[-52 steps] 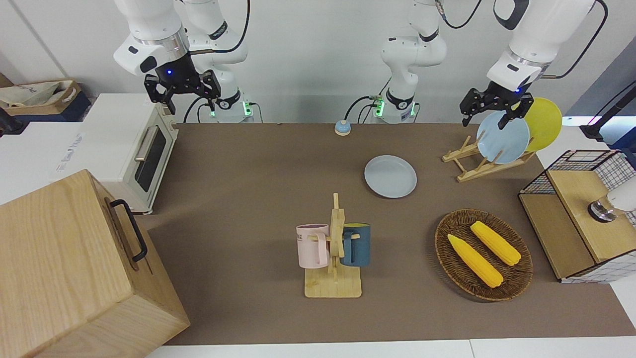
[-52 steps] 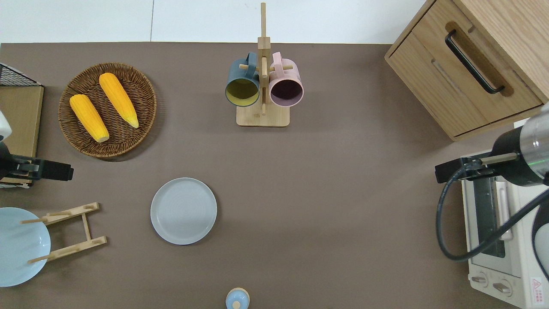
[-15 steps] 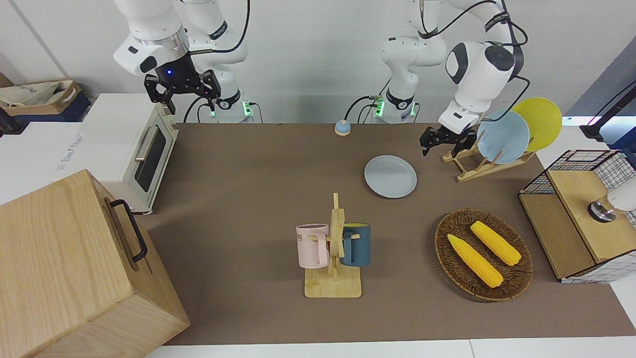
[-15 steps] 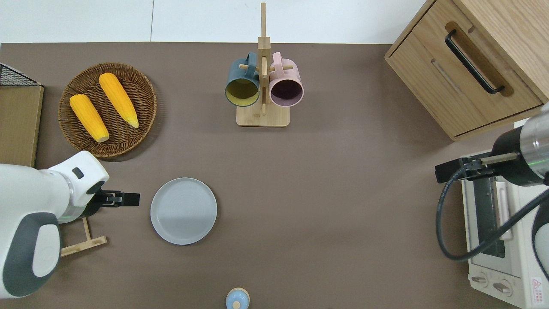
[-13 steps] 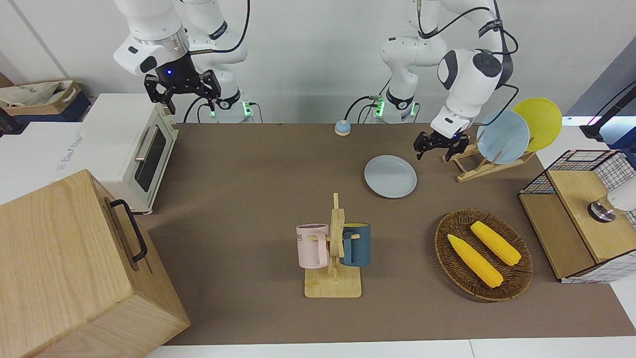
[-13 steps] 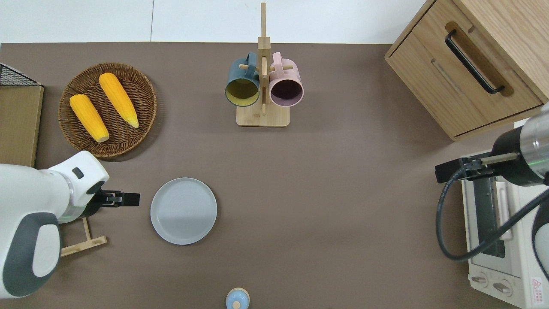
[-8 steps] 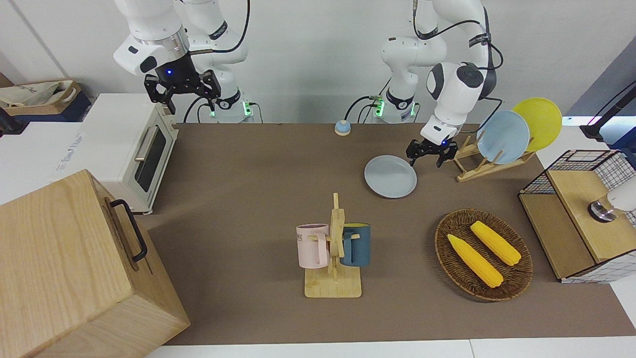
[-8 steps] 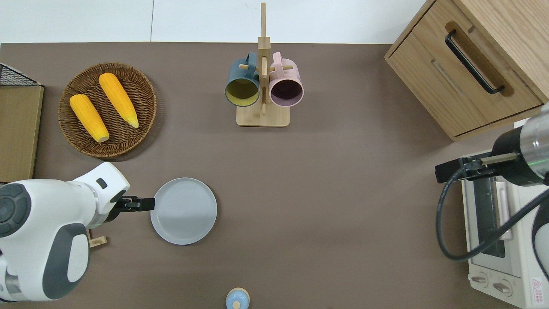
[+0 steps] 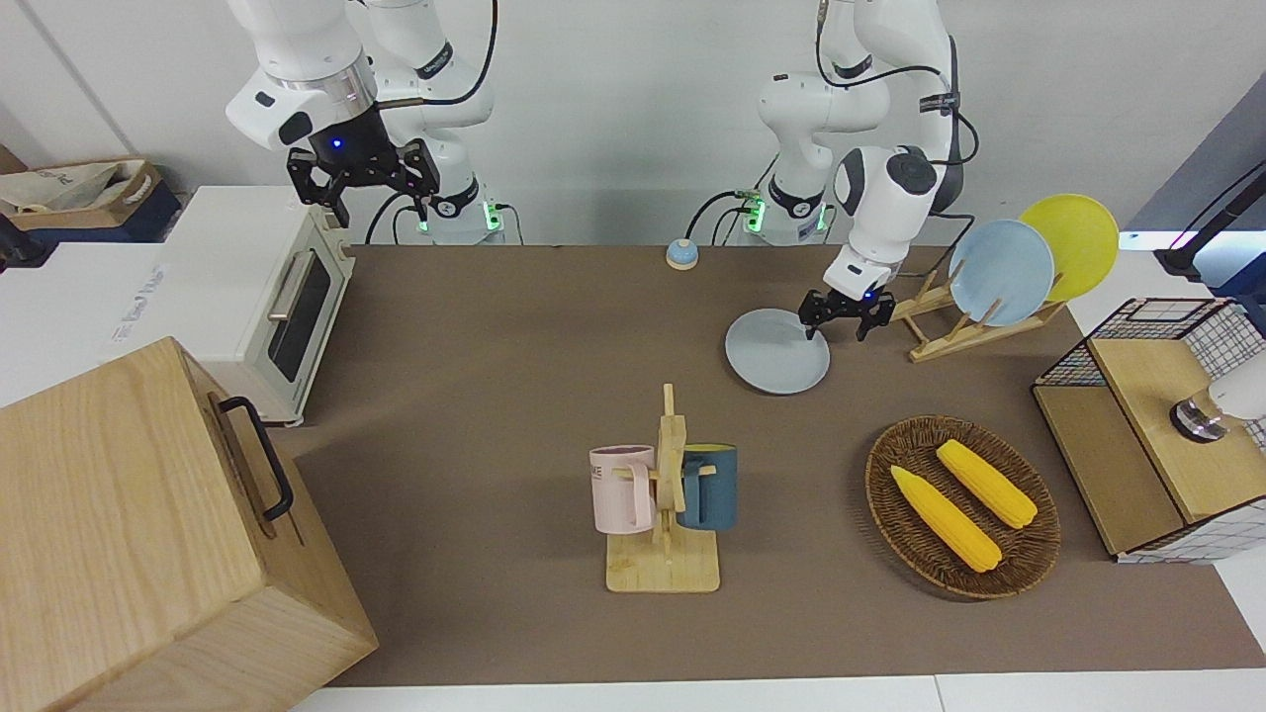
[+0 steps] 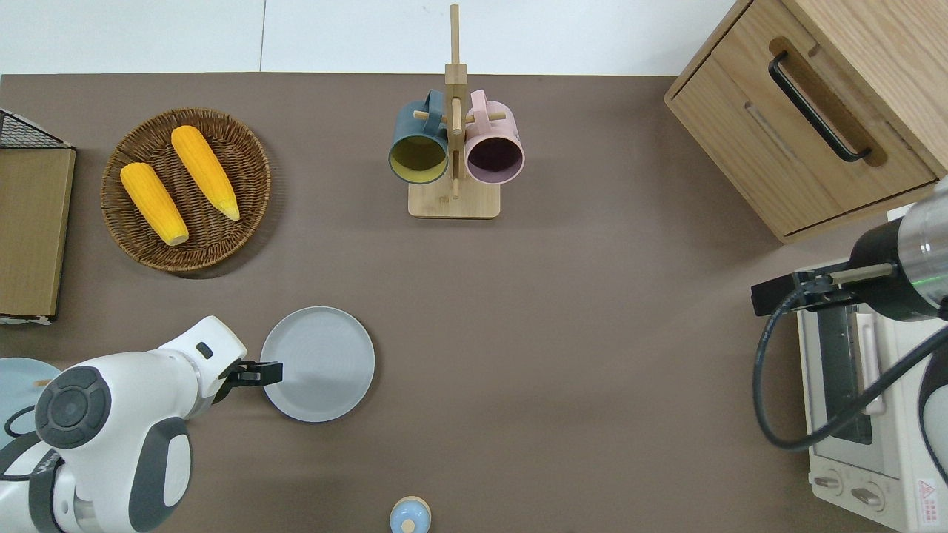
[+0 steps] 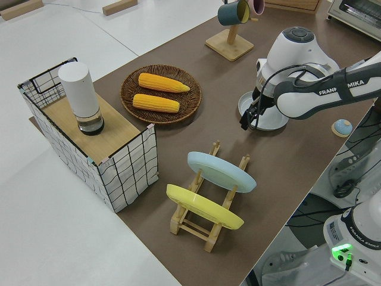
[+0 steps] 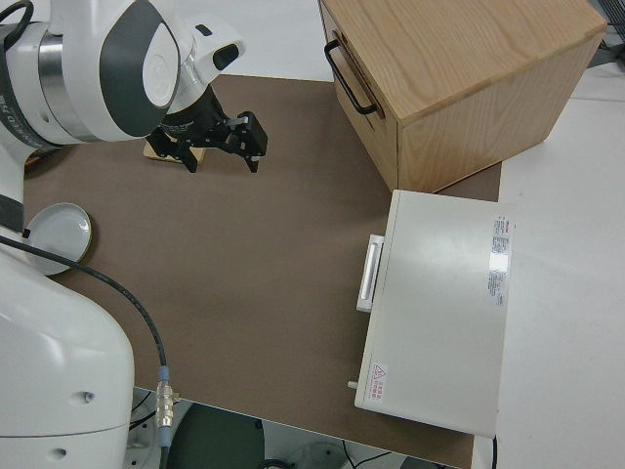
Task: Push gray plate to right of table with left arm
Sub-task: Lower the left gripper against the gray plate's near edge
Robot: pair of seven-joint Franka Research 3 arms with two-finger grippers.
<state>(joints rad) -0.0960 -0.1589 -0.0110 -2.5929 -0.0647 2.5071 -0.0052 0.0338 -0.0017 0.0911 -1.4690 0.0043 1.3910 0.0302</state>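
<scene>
Four cameras around one table point(image 9: 514, 326)

Front view faces the robots from across the table; overhead looks straight down on it; the left side view looks diagonally along it from a raised corner; the right side view sits high by the right arm; all share the gray plate point(image 10: 318, 364).

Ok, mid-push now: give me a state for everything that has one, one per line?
gray plate: flat on the table, upright, empty.
left gripper: fingers open, at the plate's rim.
right gripper: parked, open.
sky-blue plate: on edge in the rack.
yellow plate: on edge in the rack.
mugs: hung on the stand.
basket: holds two corn cobs.
cabinet drawer: shut.
toaster oven: door shut.
</scene>
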